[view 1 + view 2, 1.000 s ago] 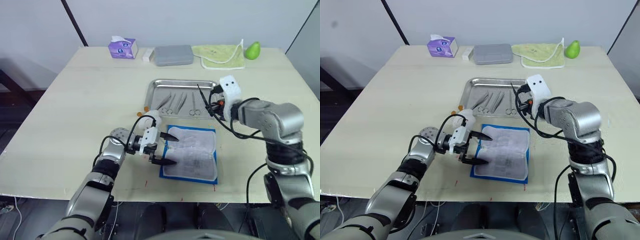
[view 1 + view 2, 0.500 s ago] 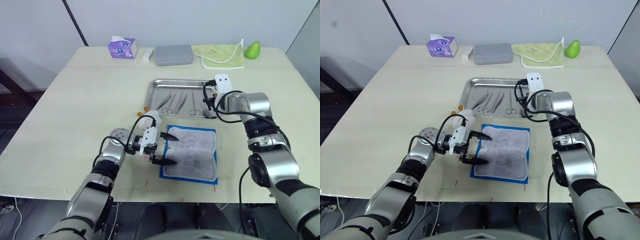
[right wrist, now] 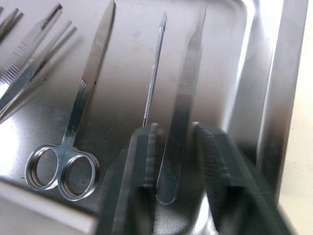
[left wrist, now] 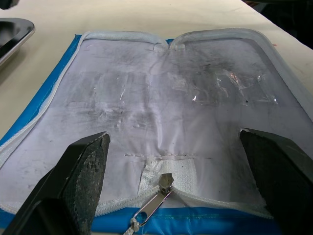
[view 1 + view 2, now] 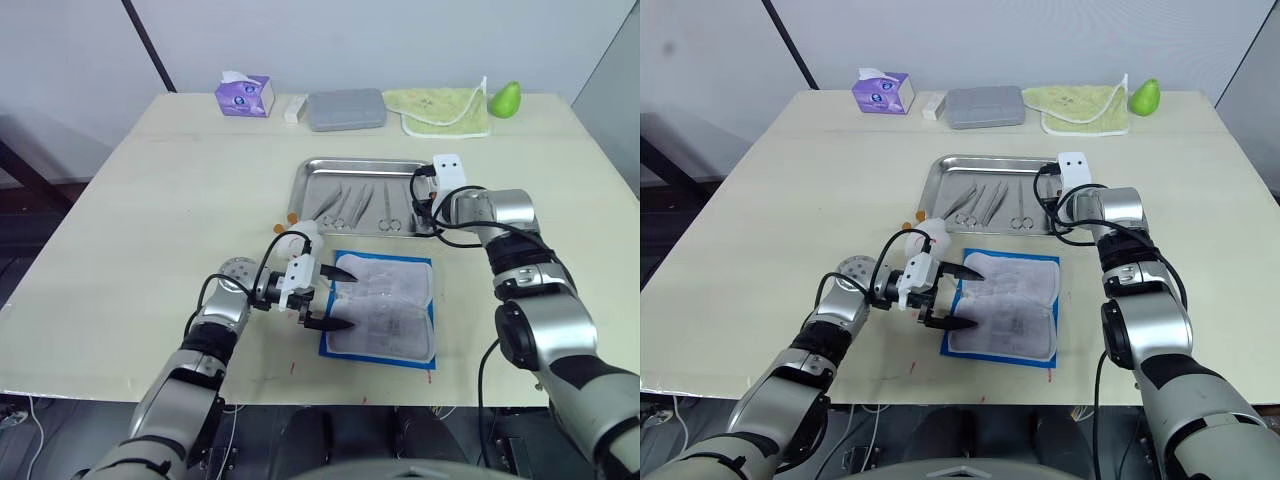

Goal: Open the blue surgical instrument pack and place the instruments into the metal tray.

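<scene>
- Your right gripper (image 3: 172, 147) is down inside the metal tray (image 5: 362, 164) at its right end, fingers a little apart and straddling a flat scalpel-like handle (image 3: 183, 112) that already lies on the tray floor. It looks released rather than pinched, though the blur at the fingertips makes that hard to confirm.
- Beside that handle lie a thin probe (image 3: 153, 73) and a pair of scissors (image 3: 78, 127), with forceps or tweezers (image 3: 29, 63) further along. Keep them in mind as you move.
- To finish this placement cleanly, widen the fingers a touch and lift straight up, so neither finger drags the handle against the tray wall or nudges the probe next to it.
- Your left gripper (image 5: 325, 297) hovers at the near-left edge of the blue surgical instrument pack (image 5: 385, 305), fingers wide apart and holding nothing. The zipper pull (image 4: 155, 200) sits between them.
- The pack lies open and flat on the table (image 5: 150, 220), just in front of the tray. Its pale pocketed lining (image 4: 171, 112) shows no instrument that I can make out.
- Check the clear pockets from the left wrist view before you call the pack empty.
</scene>
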Controlling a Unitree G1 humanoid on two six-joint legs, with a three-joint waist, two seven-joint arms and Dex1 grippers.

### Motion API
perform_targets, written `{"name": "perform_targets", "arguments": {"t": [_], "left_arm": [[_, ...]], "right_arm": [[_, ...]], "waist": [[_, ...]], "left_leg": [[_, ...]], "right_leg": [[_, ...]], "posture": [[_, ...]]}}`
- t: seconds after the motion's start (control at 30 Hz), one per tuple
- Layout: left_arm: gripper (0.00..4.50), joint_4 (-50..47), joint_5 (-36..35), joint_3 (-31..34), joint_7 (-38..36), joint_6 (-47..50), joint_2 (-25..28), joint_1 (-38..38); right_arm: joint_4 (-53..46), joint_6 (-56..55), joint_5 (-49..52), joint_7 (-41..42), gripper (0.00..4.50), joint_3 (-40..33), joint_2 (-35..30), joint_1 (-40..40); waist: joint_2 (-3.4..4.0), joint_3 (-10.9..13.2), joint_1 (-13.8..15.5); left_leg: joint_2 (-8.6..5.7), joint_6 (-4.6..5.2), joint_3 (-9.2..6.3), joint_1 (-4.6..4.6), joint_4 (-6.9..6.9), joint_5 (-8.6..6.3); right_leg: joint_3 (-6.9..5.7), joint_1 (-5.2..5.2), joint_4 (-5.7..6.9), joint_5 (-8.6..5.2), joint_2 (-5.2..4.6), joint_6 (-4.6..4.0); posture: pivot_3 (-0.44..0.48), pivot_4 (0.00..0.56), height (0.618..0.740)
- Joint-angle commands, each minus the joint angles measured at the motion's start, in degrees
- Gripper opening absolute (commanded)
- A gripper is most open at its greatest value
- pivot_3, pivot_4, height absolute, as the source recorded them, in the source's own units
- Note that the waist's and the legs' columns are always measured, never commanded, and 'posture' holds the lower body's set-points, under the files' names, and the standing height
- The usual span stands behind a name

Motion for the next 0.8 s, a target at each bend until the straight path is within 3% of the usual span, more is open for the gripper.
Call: {"name": "perform_targets", "arguments": {"t": [0.03,0.2,0.27,0.37,0.47,0.6,0.8], "left_arm": [[4.50,1.6,3.0,-1.4,1.5,2.1,0.8,3.3],[4.50,-4.0,-2.6,2.3,1.2,5.8,0.6,5.4],[4.50,-8.4,-5.7,4.3,1.8,9.1,0.8,6.7],[4.50,-18.2,-12.3,8.6,5.5,17.6,1.5,9.9],[4.50,-27.2,-16.9,11.7,9.4,25.1,2.7,12.9],[4.50,-40.4,-24.1,17.1,17.0,36.2,4.7,18.7],[4.50,-48.4,-29.0,23.6,21.4,43.7,9.2,27.5]], "right_arm": [[-10.7,-1.6,0.8,3.3,1.97,0.9,-0.8,1.8],[-32.0,-12.1,4.9,12.7,1.97,1.4,-1.1,14.2],[-40.1,-21.2,6.7,16.1,1.97,0.3,-0.1,21.0],[-51.1,-20.3,12.6,22.0,1.97,-0.7,-2.2,29.6],[-57.6,-20.9,15.9,25.3,1.97,-1.5,-4.7,35.6],[-62.3,-21.8,19.3,31.4,1.97,-4.0,-10.9,44.4],[-64.7,-30.8,19.9,41.8,4.47,-9.4,-20.2,58.4]], "waist": [[0.02,0.0,-0.1],[0.02,0.0,-0.1],[0.06,0.1,-0.3],[-0.02,0.1,-0.3],[-0.21,0.4,-0.2],[-0.32,0.5,0.1],[-0.42,0.7,0.1]], "left_leg": [[0.00,0.00,0.00,-0.09,-0.01,0.00],[0.03,0.00,-0.18,-0.62,-0.01,0.00],[0.05,0.00,-0.17,-0.87,-0.02,0.00],[0.09,-0.01,-0.18,-1.03,-0.04,-0.01],[0.37,0.02,-0.27,-1.56,0.09,-0.04],[0.26,0.02,-0.35,-1.60,0.21,-0.04],[0.00,0.02,-0.44,-1.56,0.20,-0.04]], "right_leg": [[-0.02,-0.07,-0.01,0.00,0.00,0.01],[-0.15,-0.48,0.00,0.01,0.01,0.05],[-0.12,-0.72,0.01,0.01,0.02,0.07],[-0.13,-0.84,-0.05,-0.01,0.03,0.09],[-0.19,-1.28,-0.08,-0.03,0.01,0.14],[-0.27,-1.26,-0.04,-0.01,-0.14,0.17],[-0.39,-1.18,-0.08,-0.05,-0.26,0.23]], "posture": [[0.000,0.150,0.740],[0.000,0.150,0.740],[0.000,0.150,0.740],[0.000,0.150,0.740],[0.000,0.150,0.740],[0.000,0.150,0.740],[0.000,0.150,0.740]]}}
